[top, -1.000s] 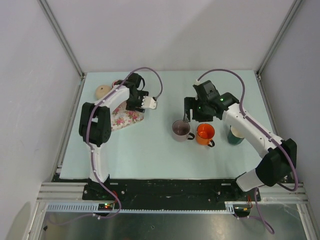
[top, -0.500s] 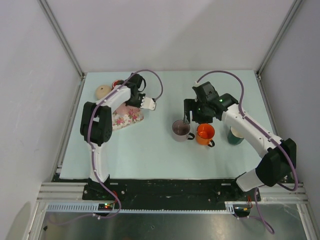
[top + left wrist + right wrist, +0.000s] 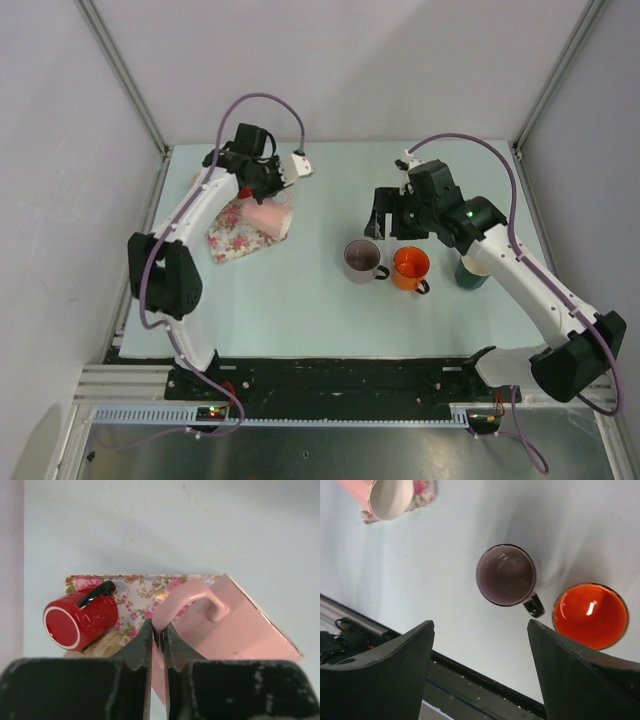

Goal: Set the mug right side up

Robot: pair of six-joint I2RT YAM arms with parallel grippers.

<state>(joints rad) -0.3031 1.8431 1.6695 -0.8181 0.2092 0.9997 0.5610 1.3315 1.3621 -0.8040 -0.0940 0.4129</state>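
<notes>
The pink mug [image 3: 270,217] hangs tilted on its side over the back left of the table, its white inside [image 3: 390,497] turned toward the right. My left gripper [image 3: 159,630] is shut on the mug's curved handle [image 3: 182,600], and the pink body [image 3: 240,630] lies to the right of the fingers. From above, the left gripper [image 3: 262,190] sits just behind the mug. My right gripper [image 3: 385,215] hovers open behind the upright mugs, with nothing between its fingers [image 3: 480,622].
A floral-patterned object [image 3: 232,240] lies under the pink mug, with a red mug [image 3: 80,617] on its side beside it. A purple mug [image 3: 361,259], an orange mug [image 3: 410,267] and a dark green mug [image 3: 472,270] stand upright mid-table.
My left gripper shut on the pink mug's handle and rose toward the back, lifting the mug off the floral object. The right arm rose slightly and stayed open.
</notes>
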